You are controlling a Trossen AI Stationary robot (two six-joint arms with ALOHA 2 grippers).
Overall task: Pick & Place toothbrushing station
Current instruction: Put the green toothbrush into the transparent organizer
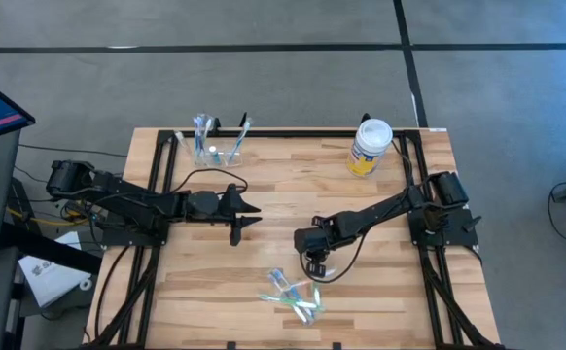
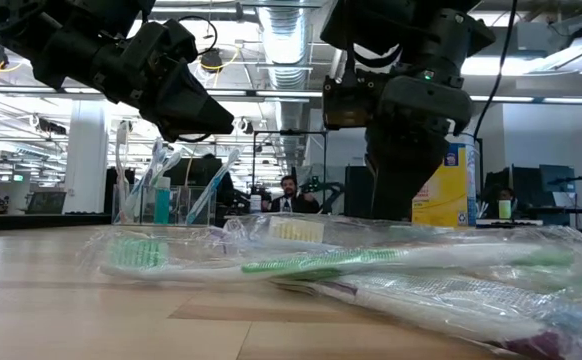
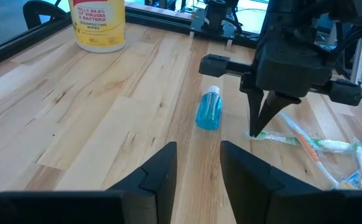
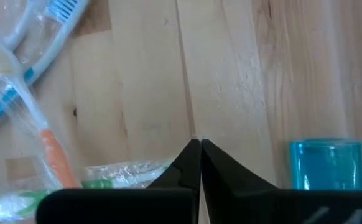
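Judged at the pick stage; grasp appears to have missed. Right gripper (image 4: 199, 146) at lower centre of the high view, fingers pressed together on bare wood, nothing between. Wrapped green toothbrush (image 4: 125, 174) just beside the tips, small blue bottle (image 3: 209, 111) near on the other side. Clear cup (image 1: 215, 148) well apart, upper left of centre. Left gripper (image 1: 244, 216) waiting mid-left, fingers apart, empty. Next move likely to call for opening and realigning over the toothbrush.
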